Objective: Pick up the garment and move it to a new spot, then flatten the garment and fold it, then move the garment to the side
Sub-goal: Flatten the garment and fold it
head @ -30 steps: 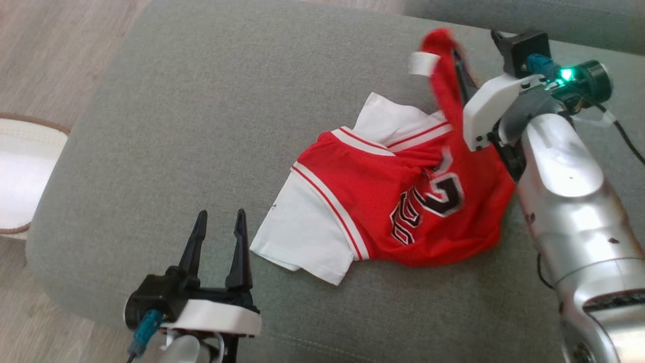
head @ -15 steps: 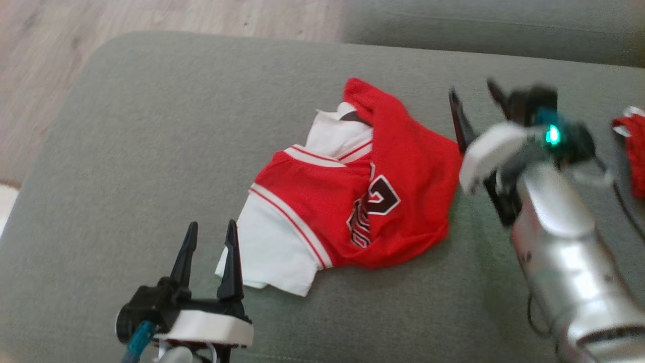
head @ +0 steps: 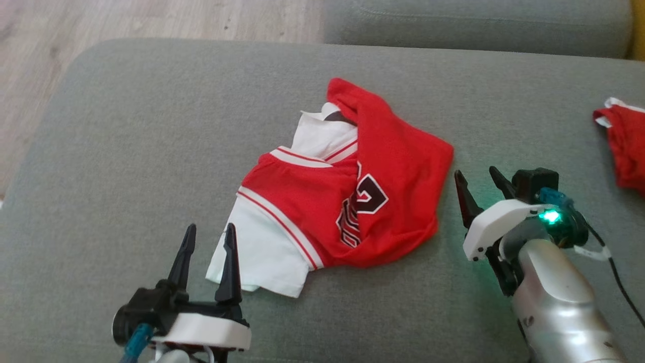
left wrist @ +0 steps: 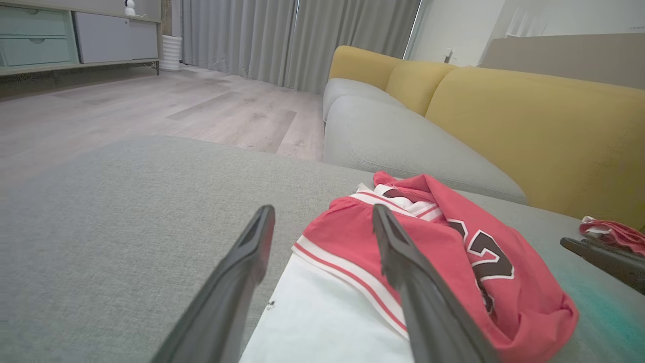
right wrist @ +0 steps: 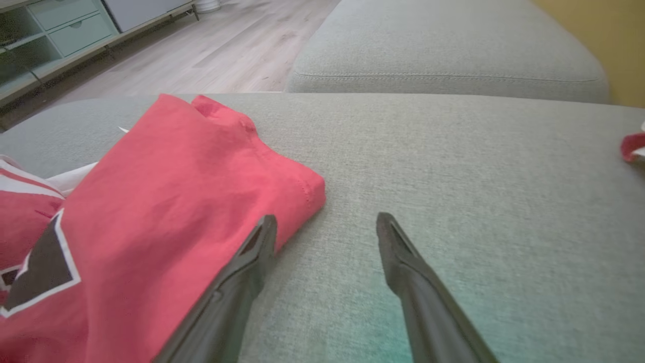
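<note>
The right gripper has let go of the shirt and sits open at its three o'clock, but the shirt still lies bunched.

Before me spreads a grey fabric cushion, with a crumpled red-and-white cloth lying on it far to my right. Beyond I see pale wood flooring, yellow sofa backrests, grey curtains and a drawer cabinet.
</note>
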Tool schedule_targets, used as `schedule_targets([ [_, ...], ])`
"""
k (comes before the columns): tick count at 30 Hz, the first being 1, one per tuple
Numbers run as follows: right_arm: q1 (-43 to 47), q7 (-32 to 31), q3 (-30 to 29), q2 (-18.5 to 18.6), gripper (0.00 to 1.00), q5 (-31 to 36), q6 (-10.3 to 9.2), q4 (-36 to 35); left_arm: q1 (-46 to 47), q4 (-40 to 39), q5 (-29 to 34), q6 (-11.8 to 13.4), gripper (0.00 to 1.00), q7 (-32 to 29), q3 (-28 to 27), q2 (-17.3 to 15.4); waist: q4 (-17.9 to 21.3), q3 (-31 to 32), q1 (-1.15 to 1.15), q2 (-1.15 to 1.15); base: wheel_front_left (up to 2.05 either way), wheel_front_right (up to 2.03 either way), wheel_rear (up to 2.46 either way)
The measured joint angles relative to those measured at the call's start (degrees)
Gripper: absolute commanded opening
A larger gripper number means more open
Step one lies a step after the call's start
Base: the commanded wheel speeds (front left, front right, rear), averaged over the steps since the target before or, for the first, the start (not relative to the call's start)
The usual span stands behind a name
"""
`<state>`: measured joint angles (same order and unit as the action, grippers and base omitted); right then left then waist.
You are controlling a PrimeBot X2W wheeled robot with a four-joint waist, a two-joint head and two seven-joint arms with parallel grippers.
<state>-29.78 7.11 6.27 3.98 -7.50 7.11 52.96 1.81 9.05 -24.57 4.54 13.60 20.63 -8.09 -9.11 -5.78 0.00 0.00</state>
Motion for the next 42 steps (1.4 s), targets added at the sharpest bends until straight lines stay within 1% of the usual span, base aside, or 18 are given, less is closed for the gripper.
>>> schedule_targets([
  [5, -0.25, -1.96, 1.34, 0.00, 1.00, -2.27, 0.00, 0.46, 0.06, -0.03, 0.42, 0.00, 1.00, -0.41, 0.27, -0.08, -1.73, -0.85, 0.00, 0.00, 0.00, 0.00, 0.00],
  [9, -0.93, -4.52, 2.96, -0.08, 1.00, -4.63, 0.00, 3.16, 0.07, 0.11, 0.42, -0.01, 1.00, -0.41, 0.49, -0.09, -3.58, -1.50, 0.00, 0.00, 0.00, 0.00, 0.00],
  [10, -1.30, -4.99, 3.25, -0.09, 0.89, -5.24, 0.00, 3.98, 0.08, 0.22, 0.42, -0.01, 1.00, -0.41, 0.56, -0.08, -4.02, -1.60, 0.00, 0.00, 0.00, 0.00, 0.00],
  [11, -1.64, -5.58, 3.70, -0.08, 0.55, -6.32, 0.00, 4.54, 0.09, 0.38, 0.38, 0.00, 1.00, -0.41, 0.60, -0.08, -4.42, -1.64, 0.01, 0.00, 0.00, 0.00, 0.00],
  [12, -1.91, -5.82, 4.32, -0.08, 0.39, -7.37, 0.00, 4.88, 0.09, 0.53, 0.38, 0.00, 1.00, -0.41, 0.62, -0.08, -4.76, -1.63, 0.01, 0.00, 0.00, 0.00, 0.00],
  [13, -2.22, -5.87, 4.74, -0.09, 0.29, -8.22, 0.00, 5.32, 0.09, 0.69, 0.38, 0.00, 1.00, -0.40, 0.63, -0.08, -5.01, -1.56, 0.01, 0.00, 0.00, 0.00, 0.00],
  [14, -2.62, -5.86, 5.09, -0.11, 0.01, -8.69, 0.00, 5.77, 0.09, 0.89, 0.38, 0.00, 1.00, -0.40, 0.64, -0.08, -5.15, -1.44, 0.01, 0.00, 0.00, 0.00, 0.00],
  [18, -3.55, -2.37, 4.91, -0.19, 0.00, -9.13, 0.00, 6.77, 0.04, 1.18, 0.37, 0.04, 1.00, -0.33, 0.64, -0.09, -5.00, -0.64, 0.00, 0.00, 0.00, 0.00, 0.00],
  [23, -4.65, 2.63, 0.76, -0.05, 0.00, -7.28, 0.00, 7.49, -0.06, 1.22, 0.36, 0.29, 1.00, -0.33, 0.67, -0.12, -3.77, 0.66, 0.00, 0.00, 0.00, 0.00, 0.00],
  [26, -4.73, 4.31, -1.88, 0.78, 0.00, -5.49, 0.00, 7.31, -0.24, 1.20, 0.35, 0.53, 1.00, -0.33, 0.68, -0.21, -2.86, 1.48, 0.00, 0.00, 0.00, 0.00, 0.00],
  [29, -4.54, 5.11, -4.03, 1.63, 0.00, -3.92, 0.00, 5.67, -1.22, 1.11, 0.34, 0.58, 1.00, -0.33, 0.69, -0.32, -2.03, 2.21, 0.00, 0.00, 0.00, 0.00, 0.00],
  [32, -4.31, 5.54, -4.48, 1.72, 0.00, -1.44, 0.00, 2.26, -1.93, 1.05, -0.24, 0.59, 1.00, -0.33, 0.70, -0.46, -1.40, 2.67, 0.00, 0.00, 0.00, 0.00, 0.00],
  [35, -3.81, 4.77, -2.24, 0.81, 0.00, -0.11, 0.00, -1.18, -2.07, 0.87, -0.23, 0.59, 1.00, -0.33, 0.86, -0.62, -1.33, 2.76, 0.00, 0.00, 0.00, 0.00, 0.00],
  [38, -3.72, 2.20, 2.68, 0.07, 0.00, 0.07, 0.00, -3.79, -2.04, 0.57, -0.24, 0.58, 1.00, -0.40, 1.46, -0.60, -2.00, 2.49, 0.00, 0.00, 0.00, 0.00, 0.00],
  [40, -3.72, 0.59, 7.72, 0.05, 0.00, -0.30, 0.00, -5.52, -2.00, 0.40, -0.24, 0.57, 1.00, -0.40, 1.55, -0.60, -2.79, 2.18, 0.00, 0.00, 0.00, 0.00, 0.00],
  [42, -3.65, -1.26, 14.55, 0.12, 0.00, -4.55, 0.00, -7.97, -1.82, 0.41, -0.24, 0.57, 1.00, -0.40, 1.59, -0.58, -3.83, 1.85, 0.00, 0.00, 0.00, 0.00, 0.00],
])
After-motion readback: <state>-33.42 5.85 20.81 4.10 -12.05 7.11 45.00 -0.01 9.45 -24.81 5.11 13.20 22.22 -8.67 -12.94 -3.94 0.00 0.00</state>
